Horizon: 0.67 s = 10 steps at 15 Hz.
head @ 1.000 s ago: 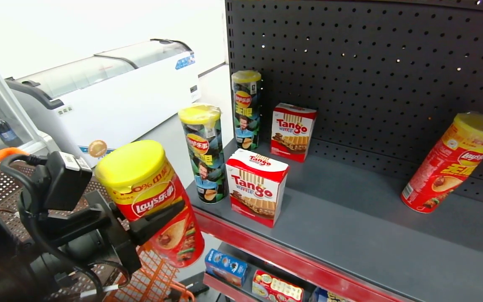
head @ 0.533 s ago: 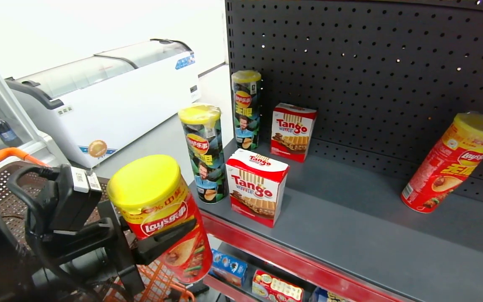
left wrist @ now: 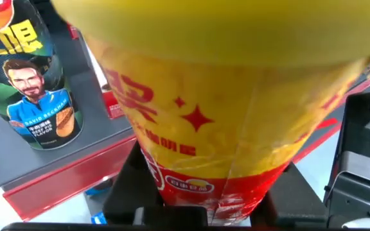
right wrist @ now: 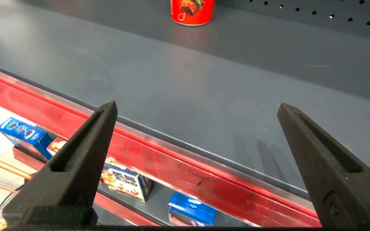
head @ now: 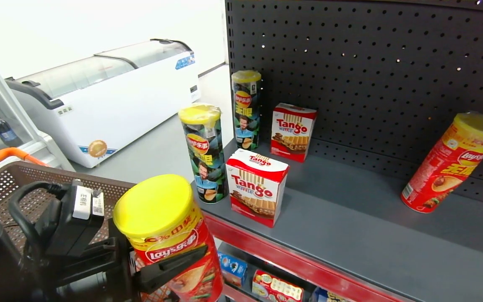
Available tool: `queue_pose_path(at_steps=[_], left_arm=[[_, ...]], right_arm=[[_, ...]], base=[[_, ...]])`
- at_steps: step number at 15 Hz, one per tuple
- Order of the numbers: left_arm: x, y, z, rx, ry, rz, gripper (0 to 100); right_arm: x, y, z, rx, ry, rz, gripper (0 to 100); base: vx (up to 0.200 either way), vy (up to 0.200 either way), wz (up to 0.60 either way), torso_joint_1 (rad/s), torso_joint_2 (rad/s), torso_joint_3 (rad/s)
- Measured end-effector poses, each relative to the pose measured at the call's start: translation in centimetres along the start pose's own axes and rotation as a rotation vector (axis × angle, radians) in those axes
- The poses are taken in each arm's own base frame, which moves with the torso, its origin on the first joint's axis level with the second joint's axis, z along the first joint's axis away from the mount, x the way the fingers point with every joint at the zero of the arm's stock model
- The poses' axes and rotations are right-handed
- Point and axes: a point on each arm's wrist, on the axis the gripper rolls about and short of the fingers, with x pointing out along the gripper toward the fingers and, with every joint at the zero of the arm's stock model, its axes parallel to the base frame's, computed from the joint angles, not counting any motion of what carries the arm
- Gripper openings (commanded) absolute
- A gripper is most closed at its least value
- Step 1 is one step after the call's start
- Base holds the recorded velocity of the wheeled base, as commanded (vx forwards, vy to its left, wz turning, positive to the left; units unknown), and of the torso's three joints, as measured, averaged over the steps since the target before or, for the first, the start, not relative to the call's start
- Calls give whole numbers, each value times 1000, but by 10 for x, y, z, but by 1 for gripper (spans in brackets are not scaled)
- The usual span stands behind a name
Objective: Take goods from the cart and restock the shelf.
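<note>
Bright, even light falls from above, glossing the lid of the can [head: 166, 226] in the left pincer [head: 159, 258]. Beyond it the wall [head: 78, 25] is washed out white and the freezer [head: 111, 96] glares. Ahead of the right pincer [right wrist: 198, 112], faint soft shadows lie on the grey shelf [right wrist: 236, 77].

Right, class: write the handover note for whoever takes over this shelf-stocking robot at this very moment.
Left gripper: shut on the red chip can, upright, by the cart, short of the shelf front edge.
Right gripper: open, empty, over the shelf's front.
Already shelved: two dark cans, two wafer boxes, one red can standing upright.
Left: set the held can on the bare shelf space.
</note>
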Motion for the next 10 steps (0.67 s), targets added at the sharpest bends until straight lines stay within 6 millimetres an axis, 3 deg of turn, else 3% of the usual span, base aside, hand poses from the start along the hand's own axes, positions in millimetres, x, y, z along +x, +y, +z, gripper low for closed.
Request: queue_pose_path(at_steps=[10], left_arm=[[0, 1, 1, 0, -4, 5, 0]], right_arm=[[0, 0, 0, 0, 0, 0, 100]], base=[[0, 0, -600, 2, 4, 2]])
